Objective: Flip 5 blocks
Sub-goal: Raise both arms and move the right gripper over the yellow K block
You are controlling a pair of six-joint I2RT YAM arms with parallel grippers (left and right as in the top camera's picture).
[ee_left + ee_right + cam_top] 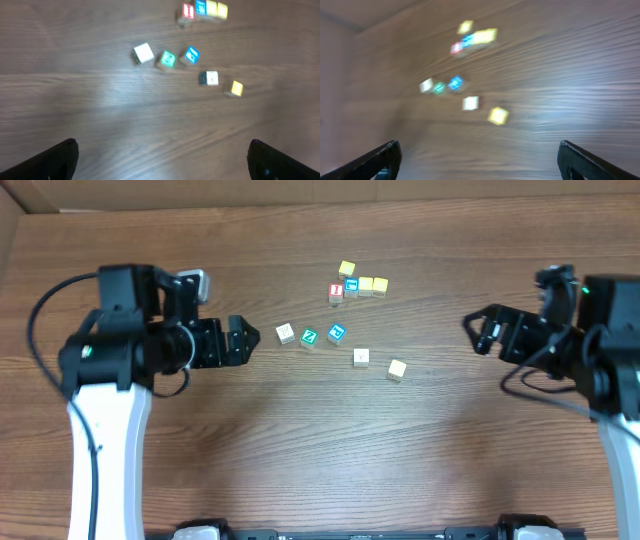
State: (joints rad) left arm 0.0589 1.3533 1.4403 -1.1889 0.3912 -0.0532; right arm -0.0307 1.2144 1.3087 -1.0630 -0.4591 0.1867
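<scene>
Five blocks lie in a loose row mid-table: a whitish block [285,333], a teal-green one [309,337], a blue one [336,333], a second whitish one [361,357] and a pale cream one [397,369]. My left gripper [247,338] is open just left of the first whitish block, apart from it. My right gripper [471,334] is open well to the right of the cream block. The left wrist view has the same row, whitish [143,53] to cream [235,88], far ahead of the open left gripper [162,165]. The right wrist view is blurred; the right gripper [480,160] is empty.
Behind the row sits a tight cluster: a red-faced cube [335,292], a blue-faced cube [351,285] and bright yellow cubes [373,284], with one more yellow cube [346,269] behind. The wooden table [320,450] runs toward the near edge.
</scene>
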